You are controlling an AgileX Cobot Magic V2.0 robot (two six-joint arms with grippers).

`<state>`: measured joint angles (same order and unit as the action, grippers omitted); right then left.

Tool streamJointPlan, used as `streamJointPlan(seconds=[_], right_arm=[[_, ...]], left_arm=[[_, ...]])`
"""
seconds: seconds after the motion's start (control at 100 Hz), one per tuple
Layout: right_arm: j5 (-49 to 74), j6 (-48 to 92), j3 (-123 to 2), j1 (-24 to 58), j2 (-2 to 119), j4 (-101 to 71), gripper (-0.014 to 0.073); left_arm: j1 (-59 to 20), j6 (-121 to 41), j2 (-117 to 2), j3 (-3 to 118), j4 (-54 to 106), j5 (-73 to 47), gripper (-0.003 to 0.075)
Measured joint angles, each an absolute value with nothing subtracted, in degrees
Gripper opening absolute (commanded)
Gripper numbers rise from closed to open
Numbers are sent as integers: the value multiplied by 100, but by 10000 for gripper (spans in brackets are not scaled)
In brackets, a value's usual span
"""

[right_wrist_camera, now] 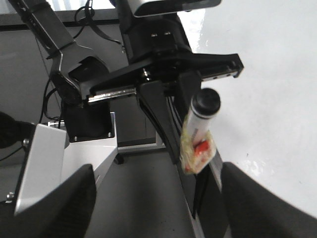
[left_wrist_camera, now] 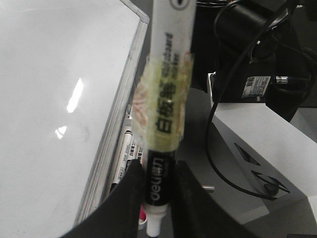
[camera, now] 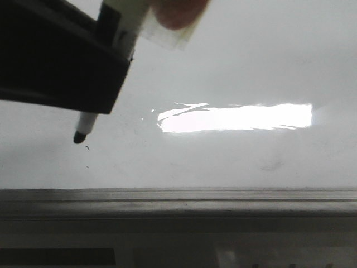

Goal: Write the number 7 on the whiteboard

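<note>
The whiteboard (camera: pixel 240 61) fills the front view, glossy white with a bright glare. My left gripper (left_wrist_camera: pixel 158 171) is shut on a black-and-white marker (left_wrist_camera: pixel 166 99) wrapped in yellowish tape. In the front view the marker's black tip (camera: pixel 80 135) hangs just at the board's left part, beside tiny black specks (camera: pixel 87 148). The number 7 is out of view. My right gripper (right_wrist_camera: pixel 156 198) stands open off the board's edge with nothing between its fingers; its view shows the left gripper (right_wrist_camera: pixel 171 74) holding the marker (right_wrist_camera: pixel 200 129) over the whiteboard (right_wrist_camera: pixel 267 74).
The board's grey metal frame (camera: pixel 178 201) runs along the near edge. Spare markers (left_wrist_camera: pixel 124 148) lie in a gap beside the frame (left_wrist_camera: pixel 116 124). A black robot arm with cables (left_wrist_camera: pixel 250 29) and a grey robot base (left_wrist_camera: pixel 267 144) stand next to the board.
</note>
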<state>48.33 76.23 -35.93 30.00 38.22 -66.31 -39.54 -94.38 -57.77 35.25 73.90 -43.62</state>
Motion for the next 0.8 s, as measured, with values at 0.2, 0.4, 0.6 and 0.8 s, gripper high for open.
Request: streamJointPlan(seconds=[0.2,0.4,0.6,0.8], right_arm=[[4671,7819,-3914,3550,4624,-6779,479],[4348,8031,-4089,3909,5144,-6873,479],[3974,8112,-4192,3997,5267,-6933,479],[3874,8112,-4201,4020,5267,-6933,479]], left_arm=[[-3954,-9449,-5777,3525,7390,-4370,-20],[-3936,-9449,-5767,3513,7303,-4363,-20],[-3909,-9438,-5767,3513,7350,-4287,-20],[-3899,-9430,-5767,3513,7386,-4319,-20]])
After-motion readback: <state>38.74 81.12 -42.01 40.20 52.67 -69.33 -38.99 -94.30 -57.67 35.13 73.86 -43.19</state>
